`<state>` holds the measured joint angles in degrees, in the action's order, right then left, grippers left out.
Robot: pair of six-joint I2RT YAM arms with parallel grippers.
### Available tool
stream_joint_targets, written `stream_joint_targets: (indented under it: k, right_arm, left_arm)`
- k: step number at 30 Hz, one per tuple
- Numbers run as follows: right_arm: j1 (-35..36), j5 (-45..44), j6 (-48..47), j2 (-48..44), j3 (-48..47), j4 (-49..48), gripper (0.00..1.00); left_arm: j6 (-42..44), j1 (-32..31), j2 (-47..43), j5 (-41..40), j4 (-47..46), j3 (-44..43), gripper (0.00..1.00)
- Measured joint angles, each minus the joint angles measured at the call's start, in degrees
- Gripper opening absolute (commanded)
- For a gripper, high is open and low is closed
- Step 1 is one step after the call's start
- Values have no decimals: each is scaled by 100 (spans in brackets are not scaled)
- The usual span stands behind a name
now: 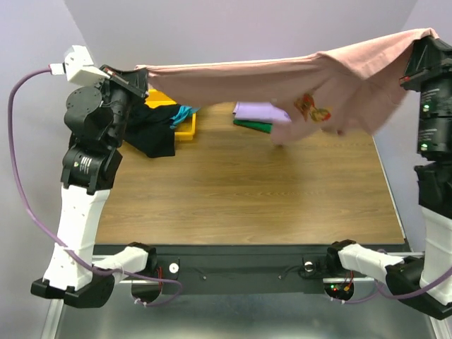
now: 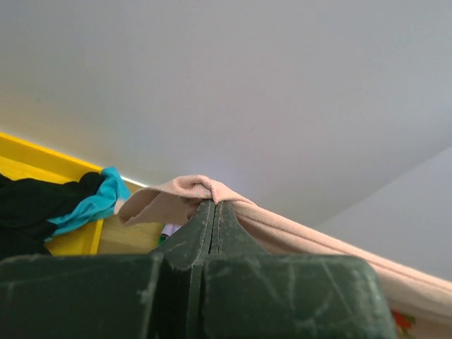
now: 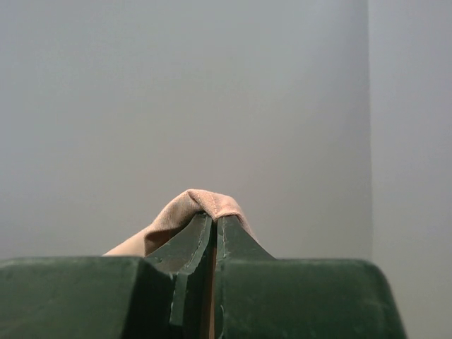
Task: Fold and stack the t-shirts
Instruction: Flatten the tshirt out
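I have the pink t-shirt strung up in the air between my two arms, well above the far half of the bench. My left pincer is pressed fully shut on one bunched edge of the cloth, which folds over the fingertips. My right pincer is shut the same way on another edge, with a small hump of pink cloth over its tips. From above, the shirt runs as a taut band from the left grip to the right. A loose flap with the colourful print hangs down near the right end.

Nothing of this shirt touches the wood, so I judge this to be the spreading step: lifted and stretched, not yet laid out for folding. Behind the hanging flap, a folded lavender shirt lies on a green one, which looks like the stack begun. At the far left a black shirt and a teal one spill from the yellow bin.

Next I would need to bring both arms down and toward me at an even pace, with the cloth taut between them. The hanging part should land first on bare wood and the rest lie flat after it. I should steer clear of the lavender and green pile so the flap does not drag it.
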<state>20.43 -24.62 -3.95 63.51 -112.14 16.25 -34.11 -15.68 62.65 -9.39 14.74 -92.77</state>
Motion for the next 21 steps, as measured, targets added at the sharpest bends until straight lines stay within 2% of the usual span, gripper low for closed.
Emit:
stream_joint_targets:
  k: [5, 13, 18, 21]
  right_arm:
    - [0, 973, 463, 7, -986, 612, 0]
    - [0, 2350, 1082, -708, -1681, 1093, 0]
    - [2, 2450, 1126, -1032, -1971, 914, 0]
    - [-9, 2129, 1056, -1008, -1856, 796, 1]
  left_arm:
    - [-74, 2, -555, 131, 308, -59, 0]
    - [-236, 2, -1996, 424, 533, -562, 0]
    - [-254, 4, -2492, 643, 247, -863, 0]
    - [-271, 4, -2492, 634, 101, -688, 0]
